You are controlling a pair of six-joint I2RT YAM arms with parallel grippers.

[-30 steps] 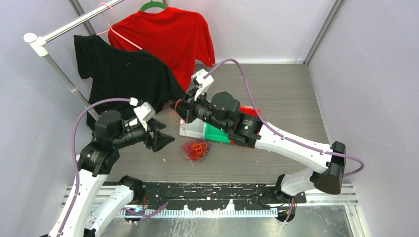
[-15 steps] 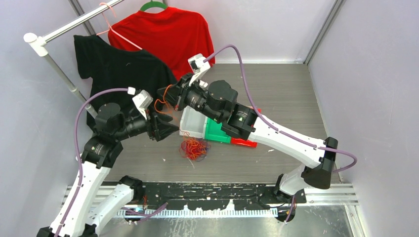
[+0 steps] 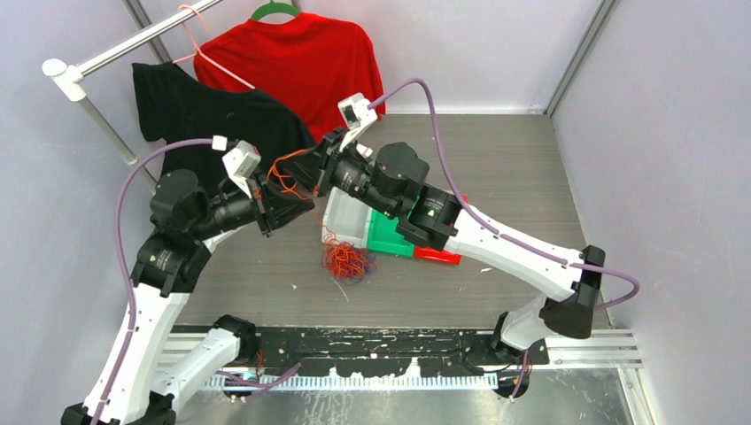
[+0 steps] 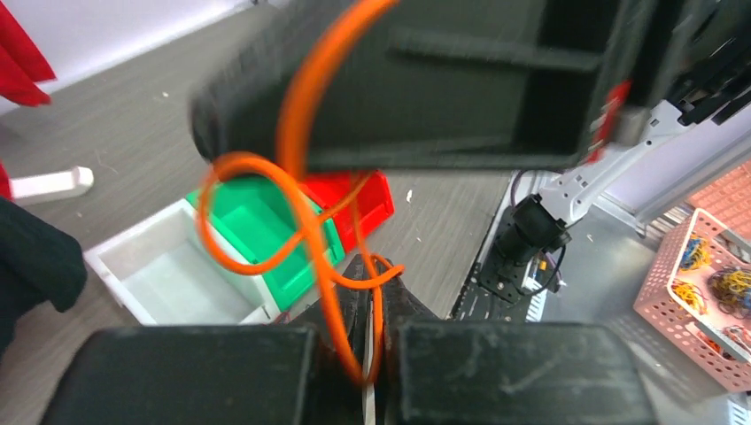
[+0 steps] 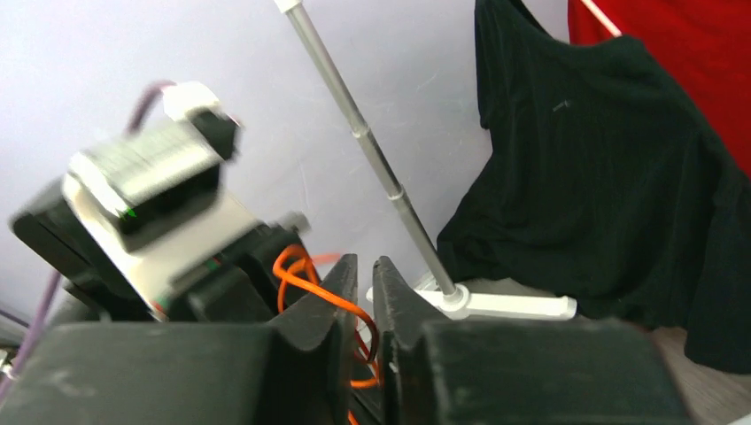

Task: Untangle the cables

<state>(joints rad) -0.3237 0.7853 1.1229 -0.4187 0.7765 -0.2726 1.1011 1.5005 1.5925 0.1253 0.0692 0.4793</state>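
The shirts hang on the rack in the upper left. The bins sit on the table in the middle. The cables lie just below the bins' left end.

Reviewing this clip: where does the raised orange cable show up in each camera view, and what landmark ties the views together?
Top external: orange cable left of centre, just below the black shirt.
Left wrist: large loops through the middle of the picture.
Right wrist: low, left of centre.
Shared landmark: the black shirt, filling the right side of the right wrist view and seemingly the dark cloth at the left wrist view's far left edge.
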